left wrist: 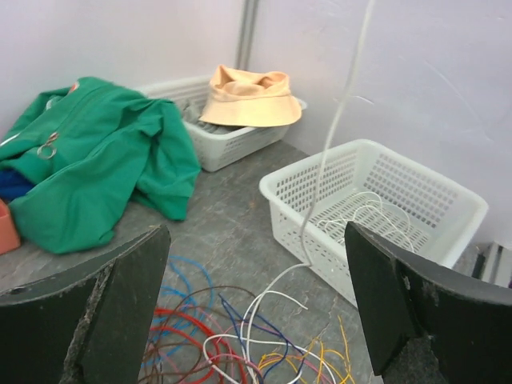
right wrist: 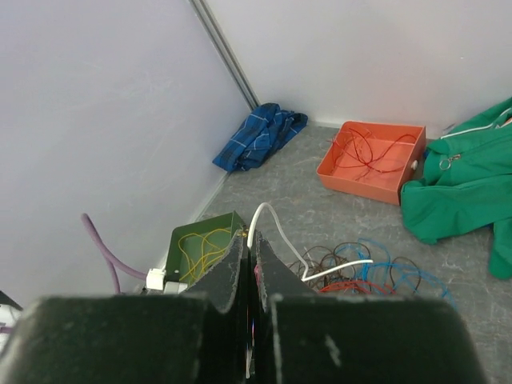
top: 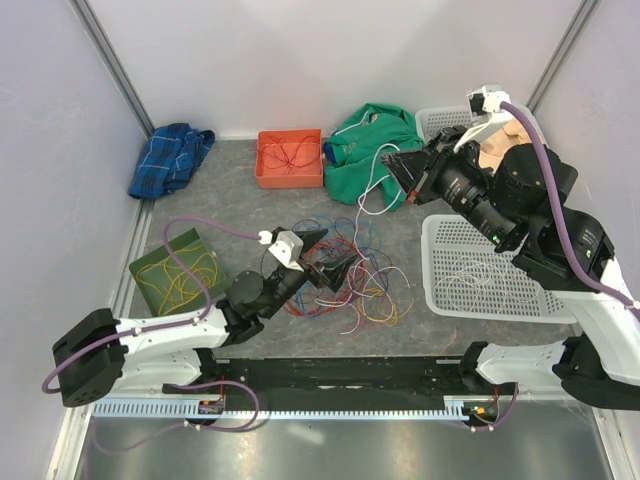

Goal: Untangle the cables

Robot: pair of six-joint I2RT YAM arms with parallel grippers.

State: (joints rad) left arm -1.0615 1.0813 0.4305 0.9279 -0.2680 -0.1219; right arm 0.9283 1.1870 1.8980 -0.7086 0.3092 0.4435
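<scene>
Reading the right wrist view first, we see the right gripper clamped on a white cable, fingers meeting with no gap. The top view adds what that view omits: this gripper is raised at 1 o'clock, and the white cable hangs down toward the cables heaped at table centre. The left gripper hovers over the heap, jaws spread wide, holding nothing. Only the left wrist view shows a peach hat whole on the far basket — from above, the right arm covers most of it. We cannot trace where the white cable ends inside the heap.
</scene>
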